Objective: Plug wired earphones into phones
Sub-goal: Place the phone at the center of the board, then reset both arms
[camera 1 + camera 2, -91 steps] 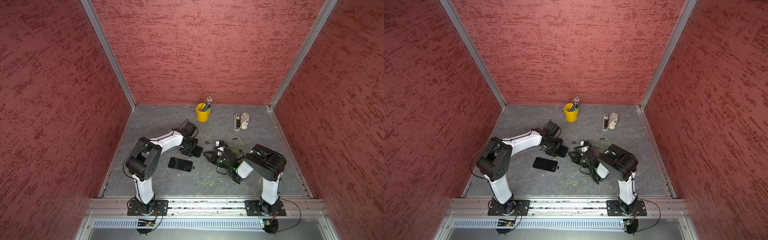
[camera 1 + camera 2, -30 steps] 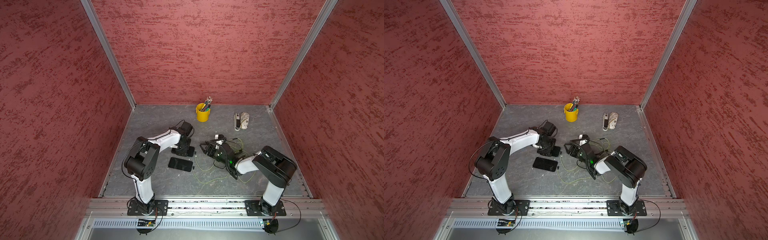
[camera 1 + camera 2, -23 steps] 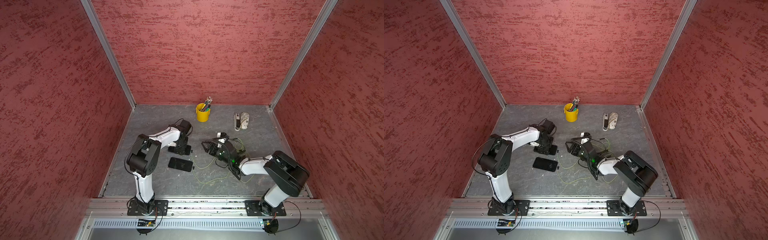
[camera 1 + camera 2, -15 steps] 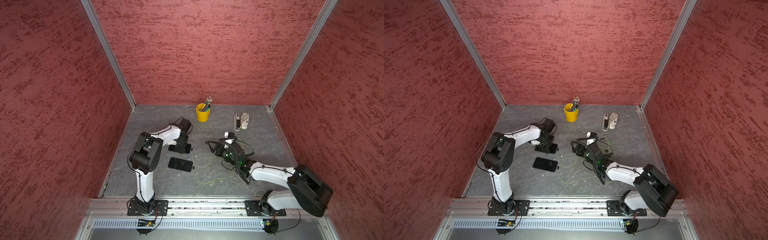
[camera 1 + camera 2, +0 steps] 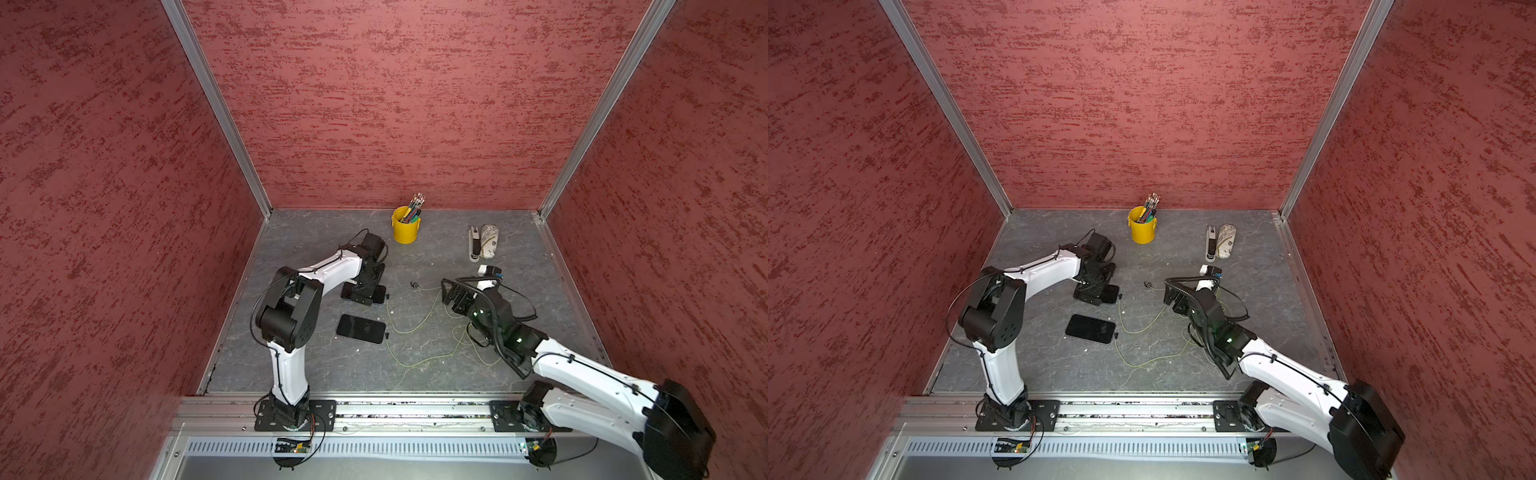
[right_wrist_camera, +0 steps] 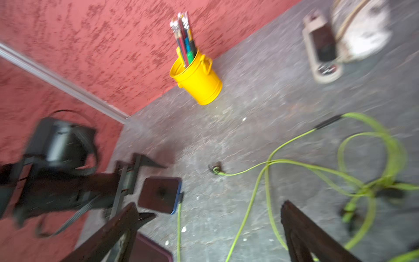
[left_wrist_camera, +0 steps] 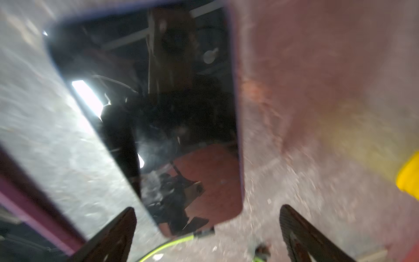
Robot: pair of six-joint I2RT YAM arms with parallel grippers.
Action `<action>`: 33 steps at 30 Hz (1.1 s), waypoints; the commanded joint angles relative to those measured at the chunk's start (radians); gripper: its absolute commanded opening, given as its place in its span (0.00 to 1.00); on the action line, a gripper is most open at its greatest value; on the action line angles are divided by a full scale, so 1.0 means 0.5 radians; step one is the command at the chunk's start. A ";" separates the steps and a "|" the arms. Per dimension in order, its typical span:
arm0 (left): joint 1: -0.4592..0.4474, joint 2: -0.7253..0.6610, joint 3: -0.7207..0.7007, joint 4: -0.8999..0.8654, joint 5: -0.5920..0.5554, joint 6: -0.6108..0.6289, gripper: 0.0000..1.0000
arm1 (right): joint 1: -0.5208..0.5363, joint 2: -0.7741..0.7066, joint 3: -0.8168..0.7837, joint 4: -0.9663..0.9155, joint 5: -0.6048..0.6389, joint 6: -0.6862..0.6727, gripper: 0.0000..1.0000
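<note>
Far phone (image 7: 158,102), near phone (image 5: 360,328): flat on counter (image 5: 299,232), left of centre; rigid, glossy, likely slippery; grip by long edges. Earphones (image 6: 267,162): sprawled rightward, plugs at phone ends; light, limp; pinch at plug. Left end effector (image 7: 208,226), right end effector (image 6: 208,226): spread, empty.

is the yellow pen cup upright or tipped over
Upright: the yellow cup stands on its base, mouth up, with pens sticking out the top.

Grey stone-look tabletop (image 5: 316,249) with phones (image 5: 360,328), earphones (image 6: 396,154), yellow pencil bucket (image 5: 404,230).
</note>
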 commanded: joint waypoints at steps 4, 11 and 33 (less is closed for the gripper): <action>0.056 -0.735 -0.113 0.065 -0.532 1.124 1.00 | 0.009 -0.200 0.171 -0.117 0.611 -0.721 0.99; 0.284 -1.248 -0.747 0.785 -0.836 2.162 1.00 | -0.128 -0.565 -0.507 1.243 1.033 -1.608 0.99; 0.964 -1.715 -2.306 2.766 -0.125 2.830 0.99 | -1.273 0.470 -1.055 2.646 0.149 -1.387 0.99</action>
